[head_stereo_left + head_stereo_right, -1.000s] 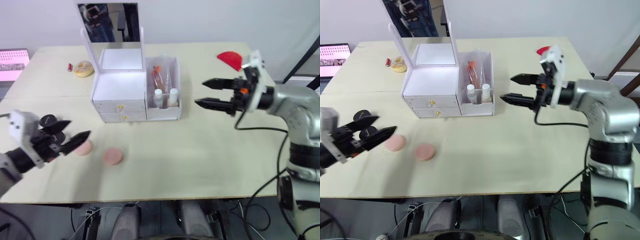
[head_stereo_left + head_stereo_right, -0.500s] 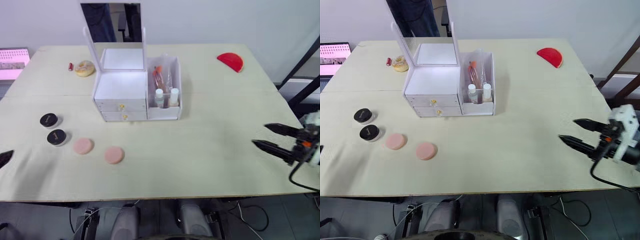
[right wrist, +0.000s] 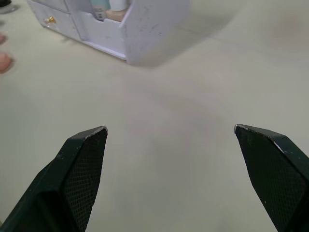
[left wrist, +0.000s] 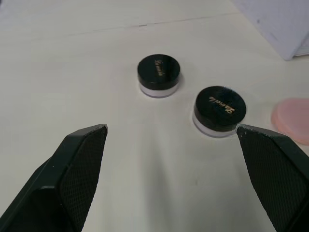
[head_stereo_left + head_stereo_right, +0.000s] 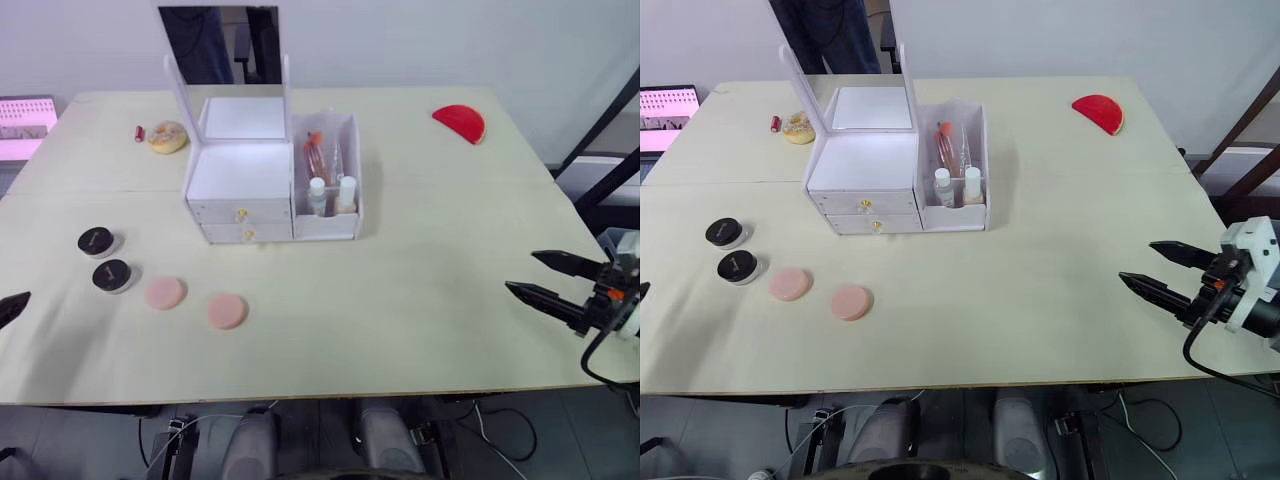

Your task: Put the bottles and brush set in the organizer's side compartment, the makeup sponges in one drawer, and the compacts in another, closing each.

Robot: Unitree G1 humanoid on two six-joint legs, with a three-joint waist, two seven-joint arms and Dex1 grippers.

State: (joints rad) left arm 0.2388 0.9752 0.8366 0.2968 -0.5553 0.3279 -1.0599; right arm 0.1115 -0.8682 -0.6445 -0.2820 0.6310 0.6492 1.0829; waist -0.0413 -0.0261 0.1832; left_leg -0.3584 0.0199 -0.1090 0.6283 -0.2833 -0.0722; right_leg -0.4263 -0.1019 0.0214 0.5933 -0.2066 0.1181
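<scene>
We find the organizer (image 5: pixel 270 180) standing on the worktop (image 5: pixel 400 300) with both gold-knobbed drawers shut. Its side compartment (image 5: pixel 328 175) already holds the two bottles (image 5: pixel 332 194) at the front and the brush set (image 5: pixel 318 155) behind them, so we judge that step done. The two makeup sponges (image 5: pixel 195 301) lie on the worktop in front of the organizer, toward its left. The two compacts (image 5: pixel 103 258) sit further left of the organizer, just beside the sponges. The left hand (image 4: pixel 169 145) is wide open and empty, with the compacts lying ahead between its fingers. The right hand (image 5: pixel 1165 268) is also wide open and empty, well right of the organizer. We judge the drawer steps pending: next, one drawer must be pulled open by its knob before sponges or compacts go in.
</scene>
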